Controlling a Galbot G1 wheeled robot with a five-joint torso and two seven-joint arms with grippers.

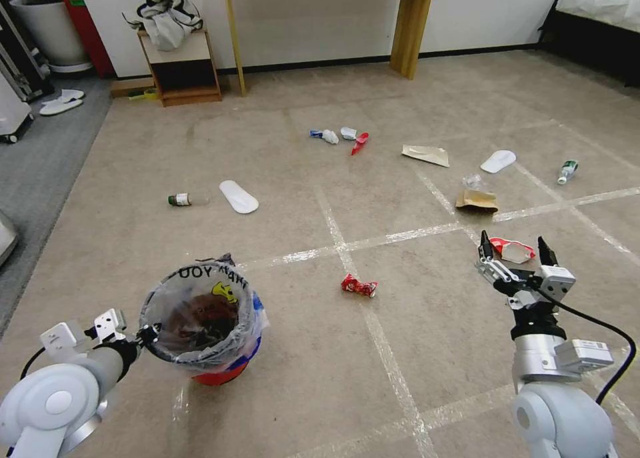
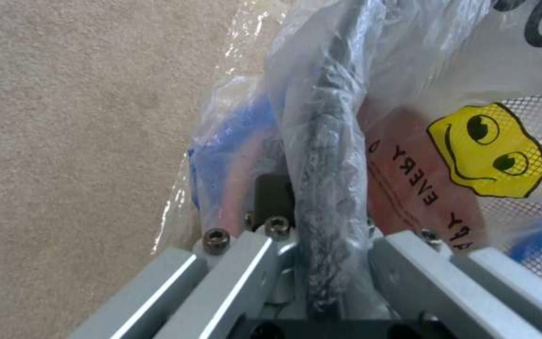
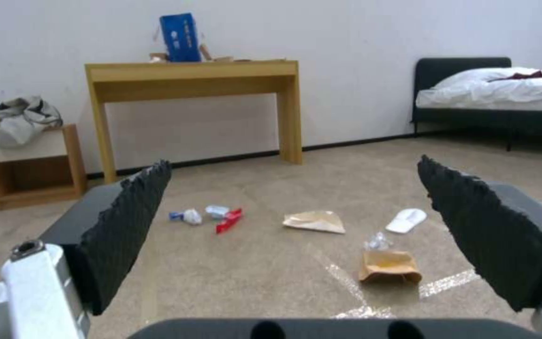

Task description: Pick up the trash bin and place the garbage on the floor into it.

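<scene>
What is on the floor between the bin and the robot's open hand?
In the head view, one red crumpled wrapper lies on the carpet between the trash bin and the right hand; otherwise just carpet and tape lines.

The room is lit evenly and brightly from overhead, and only soft, short shadows are cast on the carpet (image 1: 400,351). Straight lines are bowed at the head view's edges. Glare is caught on the plastic bag (image 2: 321,84), and close parts are blurred.

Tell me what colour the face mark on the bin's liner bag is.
Yellow with black eyes and mouth, on the trash bin liner; the face mark is clearest in the left wrist view.
</scene>
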